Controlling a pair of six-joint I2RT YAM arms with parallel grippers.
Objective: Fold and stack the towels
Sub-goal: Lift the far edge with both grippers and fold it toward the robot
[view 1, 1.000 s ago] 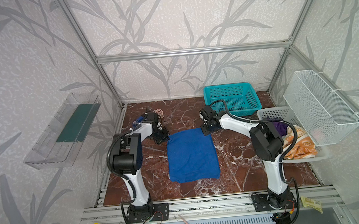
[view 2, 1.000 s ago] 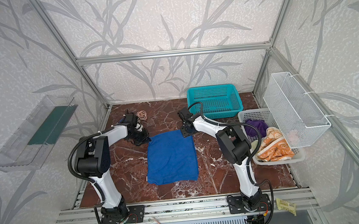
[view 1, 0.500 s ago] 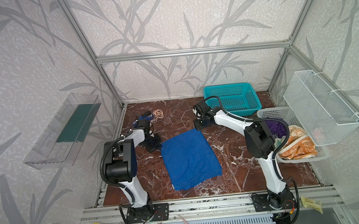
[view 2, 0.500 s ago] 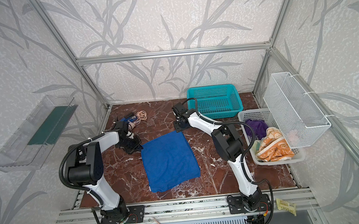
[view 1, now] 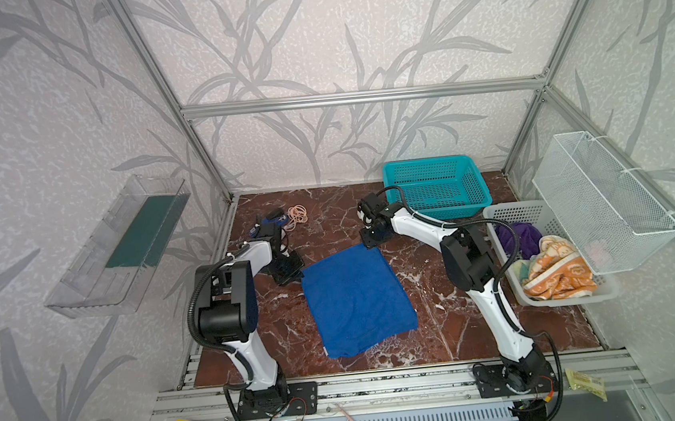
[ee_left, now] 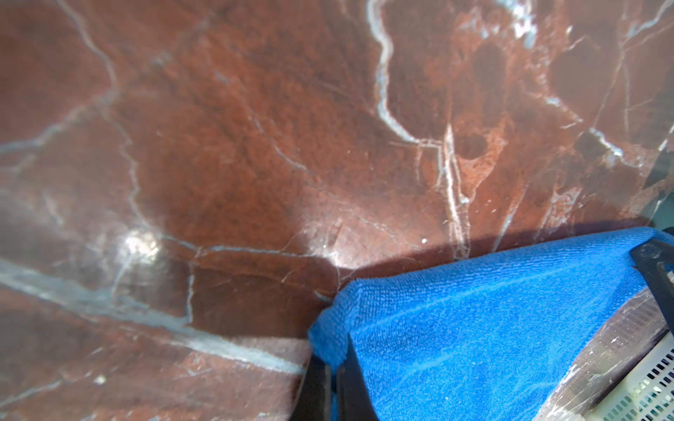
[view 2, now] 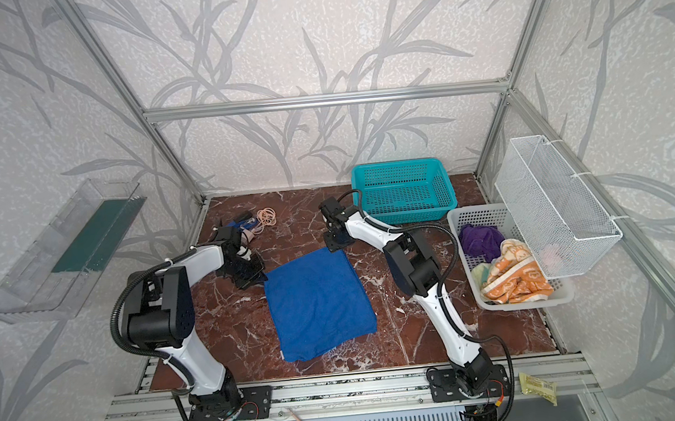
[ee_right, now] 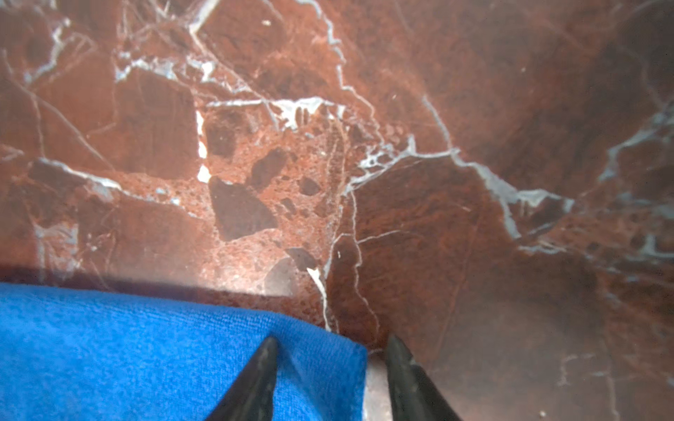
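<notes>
- Left claw is pinched tight on one far corner of the plain royal-blue terry towel, and the cloth bunches up between its black fingers.
- Right claw stands with its jaws apart at the other far corner. One dark fingertip is over the blue pile, and its partner is just off the edge, above bare stone.
- That blue towel lies spread and a little skewed in the middle of the red-brown, white-veined marble tabletop, between the two arms.
- Over on the right, the white slotted plastic basket holds the rest in a heap: a crumpled purple towel, an orange towel with white rabbit prints, and a pale yellowish cloth tucked beside it.
- At the back sits a teal plastic mesh basket, just behind the white one.
</notes>
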